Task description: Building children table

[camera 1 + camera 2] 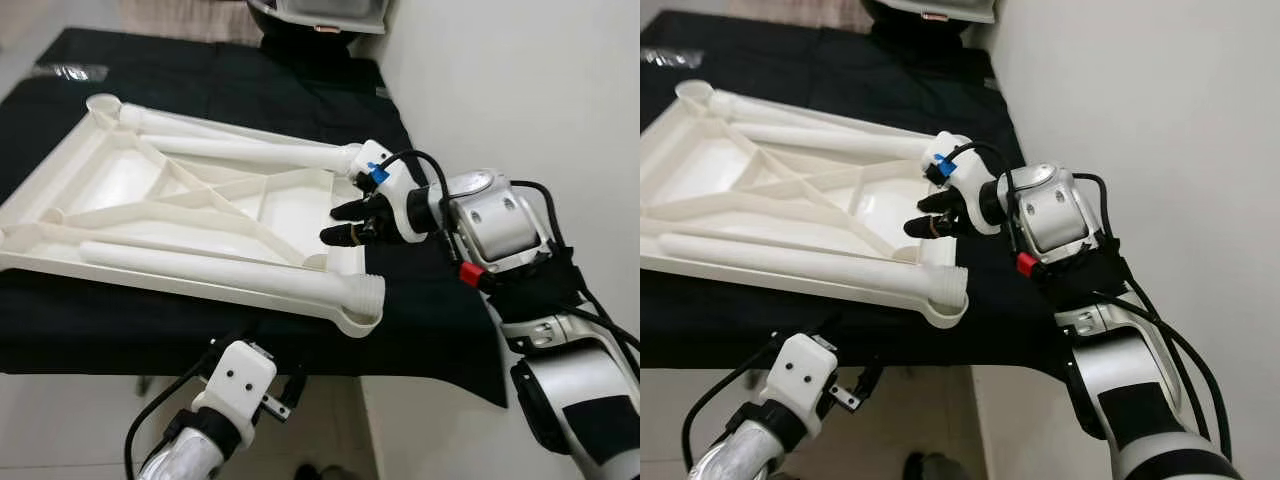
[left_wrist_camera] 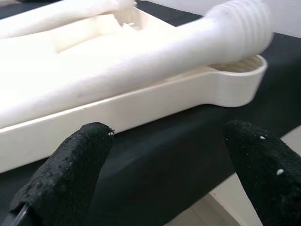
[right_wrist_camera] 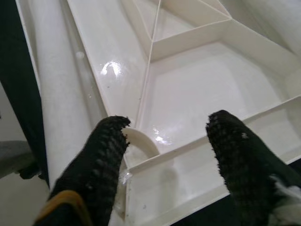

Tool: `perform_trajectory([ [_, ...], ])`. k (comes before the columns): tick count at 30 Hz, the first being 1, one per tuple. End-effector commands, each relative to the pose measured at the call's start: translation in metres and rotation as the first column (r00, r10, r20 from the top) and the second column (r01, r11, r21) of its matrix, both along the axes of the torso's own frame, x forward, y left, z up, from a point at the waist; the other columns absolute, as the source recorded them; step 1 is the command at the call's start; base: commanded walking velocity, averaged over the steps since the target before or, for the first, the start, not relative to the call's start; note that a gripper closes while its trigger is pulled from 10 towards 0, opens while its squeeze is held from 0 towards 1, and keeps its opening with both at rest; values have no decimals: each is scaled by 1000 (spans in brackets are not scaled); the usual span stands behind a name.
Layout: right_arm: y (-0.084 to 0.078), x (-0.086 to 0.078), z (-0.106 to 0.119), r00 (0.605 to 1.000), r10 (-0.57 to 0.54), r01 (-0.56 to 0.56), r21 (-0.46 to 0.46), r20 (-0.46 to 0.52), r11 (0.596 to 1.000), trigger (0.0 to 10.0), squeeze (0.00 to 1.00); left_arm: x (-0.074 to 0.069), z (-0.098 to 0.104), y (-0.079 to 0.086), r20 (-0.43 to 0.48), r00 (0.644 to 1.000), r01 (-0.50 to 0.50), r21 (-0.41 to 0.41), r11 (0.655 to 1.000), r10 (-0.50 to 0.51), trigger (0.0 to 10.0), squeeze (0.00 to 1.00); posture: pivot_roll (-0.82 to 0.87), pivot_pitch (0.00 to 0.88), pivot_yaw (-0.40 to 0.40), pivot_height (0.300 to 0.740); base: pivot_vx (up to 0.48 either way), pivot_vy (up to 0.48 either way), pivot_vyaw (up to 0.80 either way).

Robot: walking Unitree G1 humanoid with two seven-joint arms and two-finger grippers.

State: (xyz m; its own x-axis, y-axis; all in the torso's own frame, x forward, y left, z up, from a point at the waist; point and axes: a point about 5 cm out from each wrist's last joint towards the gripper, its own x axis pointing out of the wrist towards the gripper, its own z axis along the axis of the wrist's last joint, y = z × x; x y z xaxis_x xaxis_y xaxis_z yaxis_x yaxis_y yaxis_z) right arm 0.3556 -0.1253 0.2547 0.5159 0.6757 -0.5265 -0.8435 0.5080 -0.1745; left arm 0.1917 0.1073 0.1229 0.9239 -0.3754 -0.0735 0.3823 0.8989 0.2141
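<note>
An upturned white plastic children's tabletop (image 1: 130, 215), ribbed on its underside with diagonal braces, lies on a table draped in a black cloth (image 1: 250, 80), its near right corner reaching almost to the cloth's front edge. Three long white plastic table legs rest on the tabletop: one leg with a threaded end (image 1: 240, 272) lies along the tabletop's near rim, its threads over the round corner socket (image 1: 362, 320); the other two lie side by side along the far rim. The right gripper (image 1: 348, 222) hovers at the tabletop's right edge, between the near and far legs, its black fingers (image 3: 237, 162) spread apart over the inner ribs and holding nothing. The left gripper (image 2: 164, 174) sits low, in front of and below the tabletop's near rim, fingers (image 2: 75, 162) likewise spread wide and empty, aimed at the rim near the corner socket. A white wall (image 1: 520, 80) stands to the right of the tabletop.
</note>
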Motion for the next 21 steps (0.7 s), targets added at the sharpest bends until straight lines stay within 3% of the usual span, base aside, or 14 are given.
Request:
perform_trajectory([
  [1, -2, -8, 2, 999, 40, -40, -2, -13, 999, 10000, 1000, 2, -8, 0, -27, 1000, 4, -11, 1000, -4, 10000, 0, 6, 47, -135, 740, 0, 0, 0],
  [5, 3, -14, 7, 996, 93, -93, -56, 7, 994, 10000, 1000, 7, -11, 2, -29, 1000, -7, -18, 1000, 7, 10000, 0, 2, 42, -129, 740, 0, 0, 0],
  [6, 4, -15, 7, 994, 111, -110, -83, 12, 990, 10000, 0, 8, -12, 2, -28, 1000, -7, -18, 1000, 7, 10000, 0, 2, 34, -128, 740, 0, 0, 0],
  [10, 8, -22, 9, 982, 190, -190, -122, -11, 974, 10000, 0, 11, -15, 2, -29, 1000, -4, -17, 1000, 4, 10000, 0, 0, 24, -128, 740, 0, 0, 0],
  [12, 11, -21, 7, 978, 209, -207, -212, -13, 955, 10000, 0, 14, -17, 2, -28, 1000, 0, -18, 1000, -1, 10000, 0, -9, 17, -124, 740, 0, 0, 0],
  [16, 15, -18, 4, 978, 208, -208, -250, -27, 946, 10000, 0, 15, -18, 2, -27, 1000, 2, -20, 1000, -3, 10000, 0, -8, 14, -127, 740, 0, 0, 0],
  [21, 26, -8, -17, 983, 153, -176, -284, -102, 943, 10000, 0, 15, -18, 2, -24, 1000, -1, -27, 1000, 0, 10000, 0, -2, 21, -138, 740, 0, 0, 0],
])
